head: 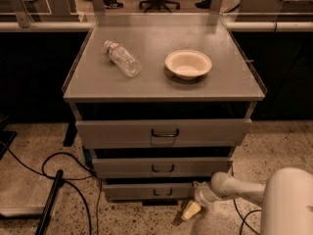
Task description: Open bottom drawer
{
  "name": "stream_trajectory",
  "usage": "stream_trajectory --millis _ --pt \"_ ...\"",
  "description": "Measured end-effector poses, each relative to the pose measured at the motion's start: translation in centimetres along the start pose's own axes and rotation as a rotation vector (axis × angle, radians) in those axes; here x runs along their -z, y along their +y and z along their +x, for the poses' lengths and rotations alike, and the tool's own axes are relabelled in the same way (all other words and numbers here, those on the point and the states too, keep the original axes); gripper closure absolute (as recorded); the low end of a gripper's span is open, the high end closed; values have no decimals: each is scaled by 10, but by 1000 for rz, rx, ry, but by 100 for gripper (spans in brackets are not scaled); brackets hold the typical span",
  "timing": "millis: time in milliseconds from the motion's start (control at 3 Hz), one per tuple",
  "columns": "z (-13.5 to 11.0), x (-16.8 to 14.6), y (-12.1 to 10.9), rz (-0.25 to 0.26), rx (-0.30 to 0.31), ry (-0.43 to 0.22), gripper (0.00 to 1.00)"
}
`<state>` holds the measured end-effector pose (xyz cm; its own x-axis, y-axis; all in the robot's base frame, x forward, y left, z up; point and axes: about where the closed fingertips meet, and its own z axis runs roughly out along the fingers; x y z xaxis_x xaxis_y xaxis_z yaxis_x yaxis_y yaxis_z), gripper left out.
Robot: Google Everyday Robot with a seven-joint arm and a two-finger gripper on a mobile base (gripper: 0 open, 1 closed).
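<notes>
The bottom drawer (142, 191) is the slimmest grey front of the three, low near the floor, with a small dark loop handle (163, 192). Its front stands out a little from the cabinet. My gripper (191, 208) hangs low at the drawer's right end, just to the right of the handle and below it, on the end of my white arm (234, 186) that comes in from the lower right. It is apart from the handle.
The middle drawer (161, 167) and the top drawer (164, 132) sit above. A clear plastic bottle (122, 58) lies on the cabinet top beside a white bowl (188, 64). Black cables (58, 180) run across the speckled floor at left.
</notes>
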<state>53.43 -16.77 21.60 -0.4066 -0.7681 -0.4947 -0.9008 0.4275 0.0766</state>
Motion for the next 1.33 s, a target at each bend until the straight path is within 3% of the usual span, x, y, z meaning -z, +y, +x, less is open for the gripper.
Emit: stream_trajectory --millis 667,1333 --pt "-11 -19 -20 -7 25 -24 0" --pt "-13 -47 -13 -59 42 -4 0"
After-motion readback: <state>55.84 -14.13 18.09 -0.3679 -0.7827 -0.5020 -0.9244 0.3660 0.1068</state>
